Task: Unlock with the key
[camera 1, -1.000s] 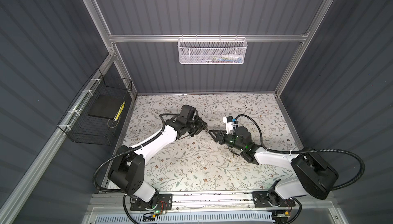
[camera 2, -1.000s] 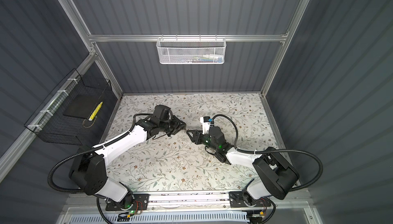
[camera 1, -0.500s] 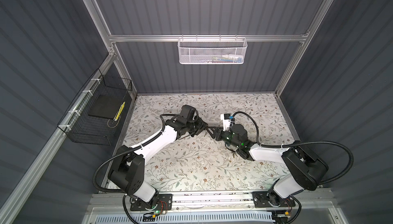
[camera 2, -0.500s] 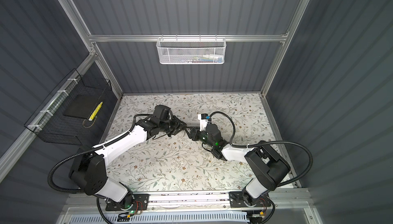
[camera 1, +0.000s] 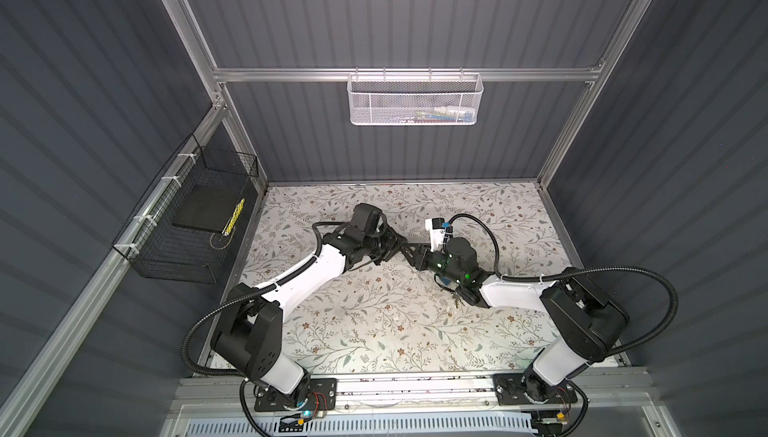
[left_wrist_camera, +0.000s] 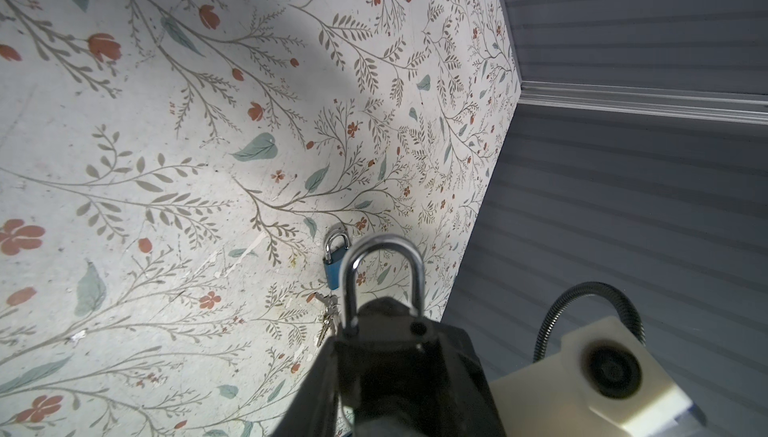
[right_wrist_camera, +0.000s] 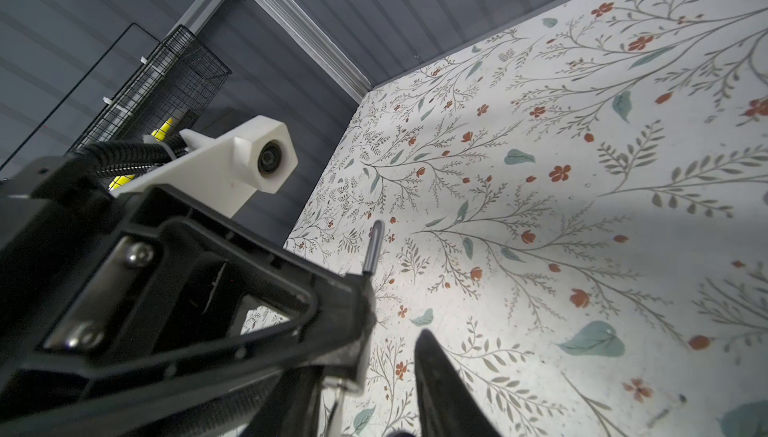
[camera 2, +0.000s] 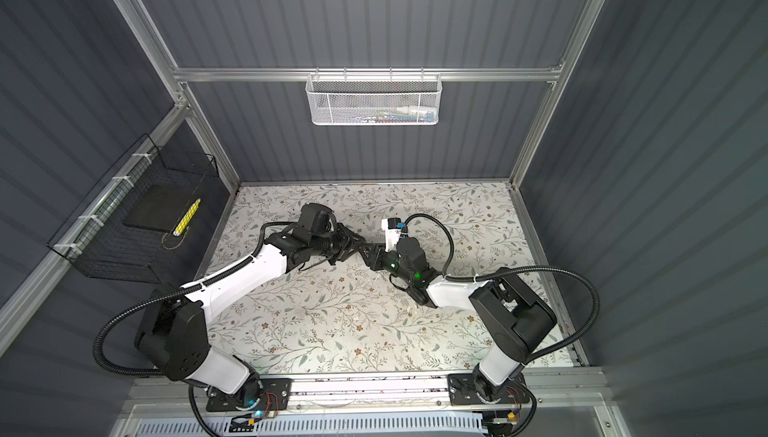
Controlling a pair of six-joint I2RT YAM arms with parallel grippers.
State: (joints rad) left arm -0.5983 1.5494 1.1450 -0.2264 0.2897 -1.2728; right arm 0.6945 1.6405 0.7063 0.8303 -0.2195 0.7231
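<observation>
Keys (left_wrist_camera: 328, 317) just beside loose padlock (left_wrist_camera: 335, 269) on table (left_wrist_camera: 137, 214).

Table (camera 1: 374, 331): white top printed with grey-green sprigs and small red flowers, scuffed in places. It is brightly lit, with soft shadows across it.
Back wall (camera 1: 395, 19), left wall (camera 1: 62, 123), right wall (camera 1: 685, 123): dark grey ribbed panels rising well above the table.
Posts (camera 1: 574, 123): aluminium, standing at the table's back corners.
Crossbar (camera 1: 291, 74): aluminium, on the back wall high above the table.
White mesh basket (camera 1: 395, 102): hung on the crossbar above the table's back edge. The small items inside cannot be identified.
Black wire basket (camera 1: 174, 260): fixed with white ties to the wall left of the table. It holds a flat black slab (camera 1: 203, 210) and a yellow strip (camera 1: 235, 217).
Rail (camera 1: 415, 389): aluminium, along the table's front edge.
Slotted white strip (camera 1: 374, 428): just beyond the rail.
</observation>
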